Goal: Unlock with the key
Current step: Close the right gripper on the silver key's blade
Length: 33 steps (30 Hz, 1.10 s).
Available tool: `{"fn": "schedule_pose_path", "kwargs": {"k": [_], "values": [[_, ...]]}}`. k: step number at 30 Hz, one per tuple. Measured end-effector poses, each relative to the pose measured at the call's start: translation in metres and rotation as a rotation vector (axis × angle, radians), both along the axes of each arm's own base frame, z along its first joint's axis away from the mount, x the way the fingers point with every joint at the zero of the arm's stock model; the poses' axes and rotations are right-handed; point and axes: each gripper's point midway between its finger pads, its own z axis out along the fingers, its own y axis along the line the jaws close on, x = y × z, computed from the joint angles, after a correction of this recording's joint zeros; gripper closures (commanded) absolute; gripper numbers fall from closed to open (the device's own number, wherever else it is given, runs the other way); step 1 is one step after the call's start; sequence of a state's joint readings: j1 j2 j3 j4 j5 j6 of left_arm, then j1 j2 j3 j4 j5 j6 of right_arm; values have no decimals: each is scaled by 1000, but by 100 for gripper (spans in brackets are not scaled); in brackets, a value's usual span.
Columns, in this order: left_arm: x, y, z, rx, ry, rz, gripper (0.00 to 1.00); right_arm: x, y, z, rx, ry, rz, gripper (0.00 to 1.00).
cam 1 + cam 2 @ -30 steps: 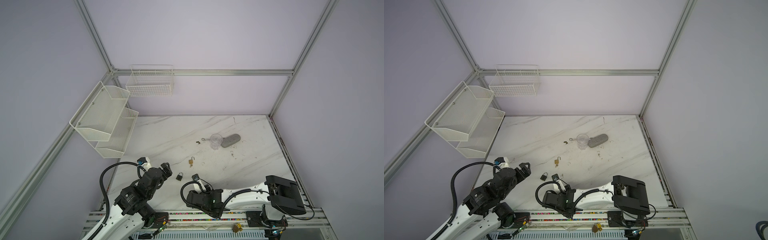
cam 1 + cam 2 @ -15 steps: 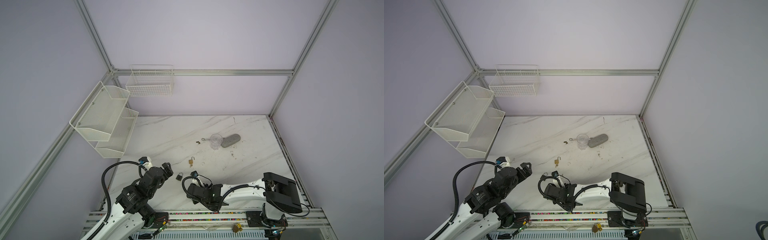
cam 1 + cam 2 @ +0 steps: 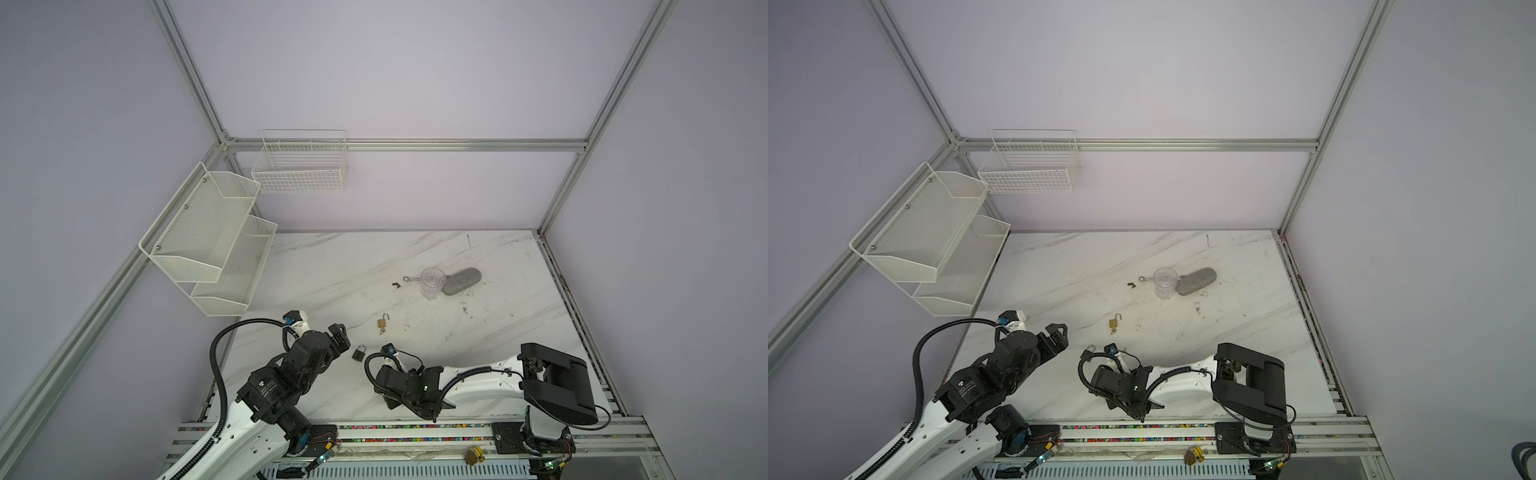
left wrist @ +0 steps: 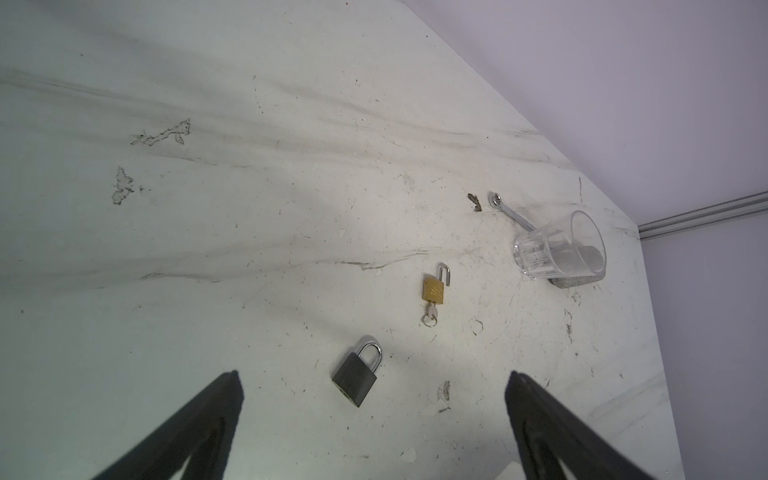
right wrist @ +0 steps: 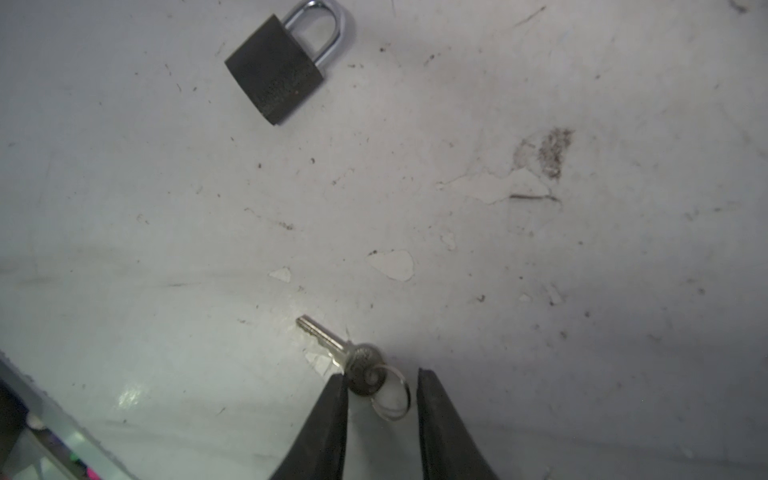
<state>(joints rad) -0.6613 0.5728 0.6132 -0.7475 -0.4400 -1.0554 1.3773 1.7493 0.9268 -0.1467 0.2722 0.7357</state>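
A small silver key (image 5: pixel 328 343) with a split ring (image 5: pixel 392 397) lies flat on the marble table (image 5: pixel 540 291). My right gripper (image 5: pixel 380 376) is open but narrow, its fingers either side of the key's round head. One finger (image 5: pixel 332 399) touches the head; a gap remains at the other. A black padlock (image 5: pixel 276 77) with its shackle closed lies a short way beyond, also seen in both top views (image 3: pixel 358 354) (image 3: pixel 1088 353). My left gripper (image 4: pixel 374 374) hovers wide open just short of that padlock (image 4: pixel 355 378). The key is hidden under my right wrist (image 3: pixel 409 384) in both top views.
A brass padlock (image 3: pixel 382 323) with its shackle open and a key in it lies farther back. Behind it are a clear glass (image 3: pixel 432 282), a grey oblong stone (image 3: pixel 461 281) and a small spanner (image 3: pixel 411 279). White racks (image 3: pixel 208 245) hang at left. The table's front rail (image 5: pixel 41 424) is close.
My right gripper's jaws have narrowed around the key's head and the wrist has settled lower. The left gripper has edged slightly toward the black padlock, still wide open.
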Motion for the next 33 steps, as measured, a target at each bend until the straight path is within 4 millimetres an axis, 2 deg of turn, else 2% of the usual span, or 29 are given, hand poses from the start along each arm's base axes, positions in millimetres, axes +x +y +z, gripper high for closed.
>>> {"fn": "schedule_pose_path", "kwargs": {"k": [5,15,33], "values": [[0,-1,0,-4,1,-5,0,2,6,0,-1,-9,-6,71],[0,-2,-1,-8,1,-8,0,4,9,-1,2,-17,-21,84],[2,-7,3,-37,-15,-19,0,-2,9,3,39,1,4,99]]}}
